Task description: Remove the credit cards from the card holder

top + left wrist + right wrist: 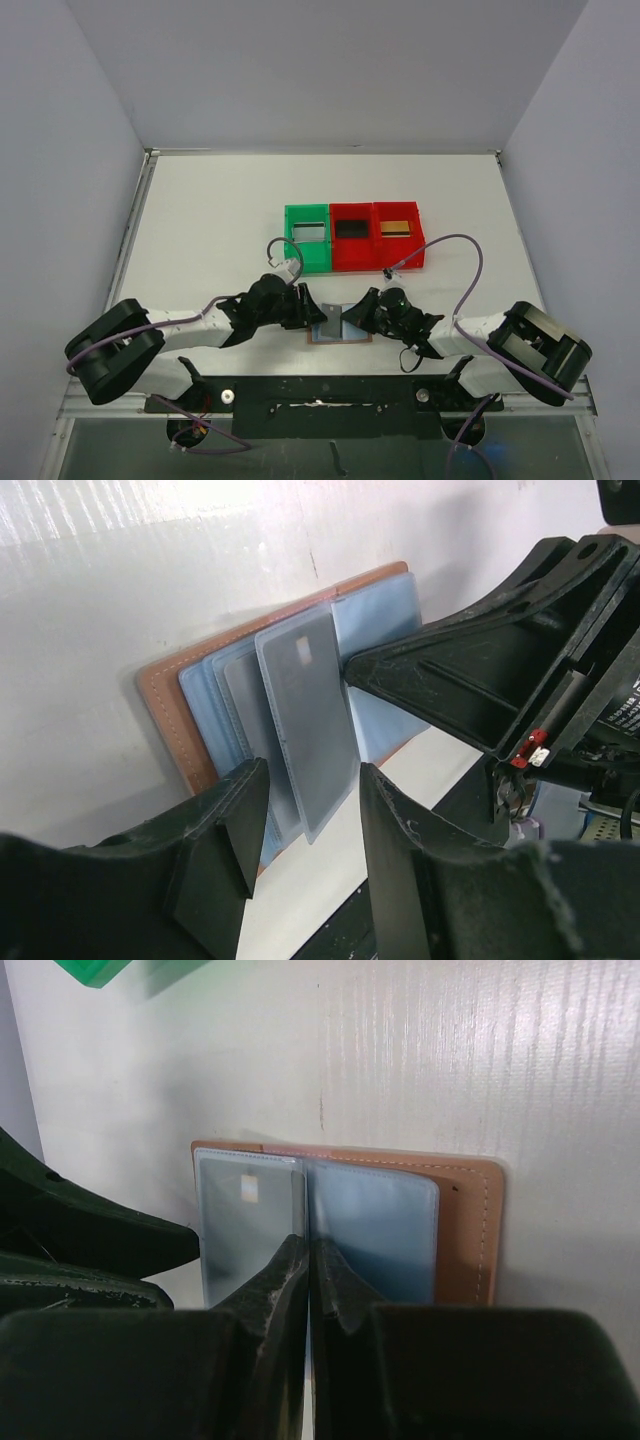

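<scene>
Right gripper [310, 1255] is clenched, its closed tips pressing on the centre fold. Left gripper [312, 815] hangs half-spread and grasps nothing yet. On the desk [200, 220], near its front edge between the arms, the card holder [165, 700] lies open, seemingly pinned flat so it cannot slide when a card is drawn. Beyond it, the red bins [352, 260] hold the black card [351, 229] and the gold card [396, 228]. The silver-grey card [305, 710] juts from the pocket on the left arm's side, between the left fingers, with pocket showing beside one finger.

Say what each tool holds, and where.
Left tool straddles the silver-grey card's free end, not yet clamped. Right tool, shut, seems empty; tips on the card holder's fold.
</scene>
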You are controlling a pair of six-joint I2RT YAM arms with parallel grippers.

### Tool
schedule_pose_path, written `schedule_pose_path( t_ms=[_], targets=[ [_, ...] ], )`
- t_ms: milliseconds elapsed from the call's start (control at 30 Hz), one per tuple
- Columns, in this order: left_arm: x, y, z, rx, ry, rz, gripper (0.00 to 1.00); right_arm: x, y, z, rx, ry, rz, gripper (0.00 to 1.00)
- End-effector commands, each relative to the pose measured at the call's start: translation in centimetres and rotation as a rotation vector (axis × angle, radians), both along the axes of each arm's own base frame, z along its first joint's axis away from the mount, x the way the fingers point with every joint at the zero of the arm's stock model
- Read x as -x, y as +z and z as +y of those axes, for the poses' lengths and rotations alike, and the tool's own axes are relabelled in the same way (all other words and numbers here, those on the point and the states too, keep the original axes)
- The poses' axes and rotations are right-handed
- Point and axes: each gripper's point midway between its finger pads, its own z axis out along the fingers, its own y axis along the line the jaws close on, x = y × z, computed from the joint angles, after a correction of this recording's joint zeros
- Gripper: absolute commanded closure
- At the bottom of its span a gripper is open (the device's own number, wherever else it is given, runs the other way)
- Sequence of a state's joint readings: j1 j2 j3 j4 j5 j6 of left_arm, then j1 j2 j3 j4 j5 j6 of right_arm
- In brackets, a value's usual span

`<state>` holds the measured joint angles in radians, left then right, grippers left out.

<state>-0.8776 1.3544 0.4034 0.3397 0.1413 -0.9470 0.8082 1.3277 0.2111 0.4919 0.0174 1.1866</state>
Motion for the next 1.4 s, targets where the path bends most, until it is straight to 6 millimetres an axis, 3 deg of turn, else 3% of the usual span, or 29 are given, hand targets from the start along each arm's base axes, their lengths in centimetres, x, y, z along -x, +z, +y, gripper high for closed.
schedule_pose_path(
  t_ms=[0, 300, 633, 767, 900, 1000, 1133, 1367],
  targets=[
    [-0.9, 2.0, -1.6, 0.079, 0.002, -0.057, 0.61, 1.0, -3.3, -2.7, 0.132, -0.025, 0.06, 1.0],
    [-0.7, 1.4, -2.0, 0.093, 0.0, -0.034, 0.65, 1.1, -3.5, -2.7, 0.133, -0.019, 0.066, 1.0],
    [-0.2, 2.1, -3.1, 0.125, -0.041, -0.038, 0.78, 1.0, -3.3, -2.4, 0.147, 0.012, 0.055, 0.99],
    [-0.1, 2.1, -3.0, 0.12, -0.042, -0.034, 0.78, -0.2, -0.9, -1.0, 0.145, 0.081, -0.014, 0.94],
    [-0.1, 2.1, -2.9, 0.116, -0.04, -0.036, 0.78, -1.0, 2.2, 0.3, 0.099, 0.126, -0.099, 0.77],
    [-0.1, 2.2, -3.0, 0.119, -0.041, -0.036, 0.78, -1.6, 3.9, 0.7, 0.102, 0.128, -0.123, 0.74],
    [-0.3, 2.2, -3.0, 0.114, -0.037, -0.038, 0.78, -2.2, 5.0, 0.4, 0.105, 0.084, -0.123, 0.7],
    [-0.1, 2.3, -3.1, 0.126, -0.036, -0.027, 0.78, -1.8, 5.1, -1.7, 0.14, -0.004, -0.078, 0.57]
  ],
)
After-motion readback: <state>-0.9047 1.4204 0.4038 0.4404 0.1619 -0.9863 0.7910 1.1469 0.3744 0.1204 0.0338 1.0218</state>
